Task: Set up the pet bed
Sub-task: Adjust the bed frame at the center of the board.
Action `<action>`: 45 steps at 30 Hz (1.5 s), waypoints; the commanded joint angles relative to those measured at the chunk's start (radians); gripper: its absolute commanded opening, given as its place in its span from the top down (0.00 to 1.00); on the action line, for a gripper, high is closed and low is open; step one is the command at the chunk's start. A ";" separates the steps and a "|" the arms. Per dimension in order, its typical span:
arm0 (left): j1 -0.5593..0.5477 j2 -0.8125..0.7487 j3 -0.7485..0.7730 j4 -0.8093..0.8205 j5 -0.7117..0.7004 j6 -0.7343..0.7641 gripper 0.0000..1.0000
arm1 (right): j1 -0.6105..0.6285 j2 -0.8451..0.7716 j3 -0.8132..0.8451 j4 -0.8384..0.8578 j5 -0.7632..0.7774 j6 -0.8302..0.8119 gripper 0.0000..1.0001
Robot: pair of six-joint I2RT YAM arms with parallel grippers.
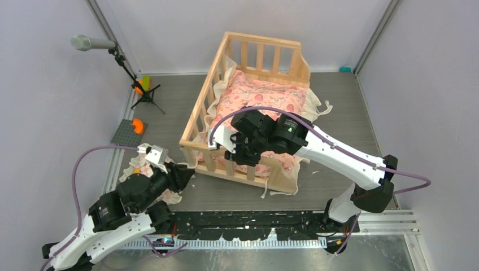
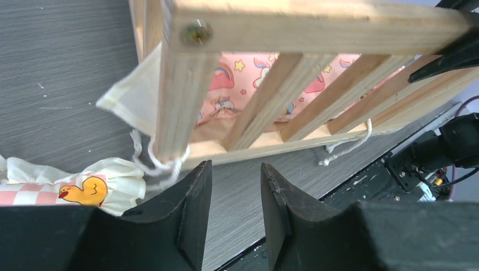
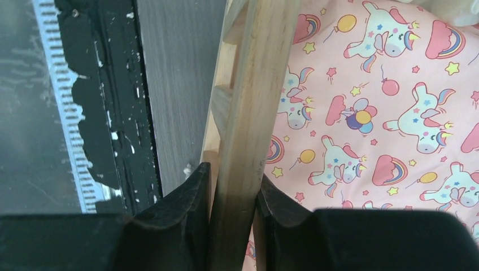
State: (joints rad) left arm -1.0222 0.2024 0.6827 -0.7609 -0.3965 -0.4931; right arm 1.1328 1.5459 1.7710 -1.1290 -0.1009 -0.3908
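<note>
While the right fingers [image 3: 181,209] were clamped on the near top rail of the pet bed [image 1: 262,40], the left fingers [image 2: 192,209] hung apart with nothing between them, just short of the bed's near-left corner post. The bed sat about mid-bench [image 1: 339,113], angled a bit, with the pink unicorn cushion [image 1: 260,96] lying inside it. Its cream frill poked out through the slats at the corner, and a white tie string [image 2: 350,147] trailed onto the bench under the near rail. So lots of fabric crowded the woodwork there.

The small frilled pillow [image 2: 85,189] with the yellow chick print lay on the bench right under the left arm, close to that same corner. Farther left stood a microphone [image 1: 90,43] on a black tripod [image 1: 144,96], plus a grey plate [image 1: 125,135] with an orange piece [image 1: 137,125] on it. Both were well apart from the bed. A teal bit [image 1: 345,69] sat at the far right wall.
</note>
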 commanded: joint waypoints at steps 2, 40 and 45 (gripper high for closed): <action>0.001 -0.020 -0.003 0.026 0.067 0.013 0.62 | 0.065 -0.067 -0.005 -0.028 -0.243 -0.388 1.00; 0.003 0.087 0.017 0.040 0.011 0.035 0.45 | -0.419 0.235 0.168 0.391 -0.065 -0.335 0.43; 0.002 0.099 0.017 0.053 0.030 0.032 0.42 | -0.372 0.108 0.140 0.362 -0.154 -0.272 0.27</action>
State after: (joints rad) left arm -1.0252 0.2886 0.6777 -0.7280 -0.3805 -0.4641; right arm 0.7723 1.7573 1.9095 -0.8982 -0.3511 -0.6750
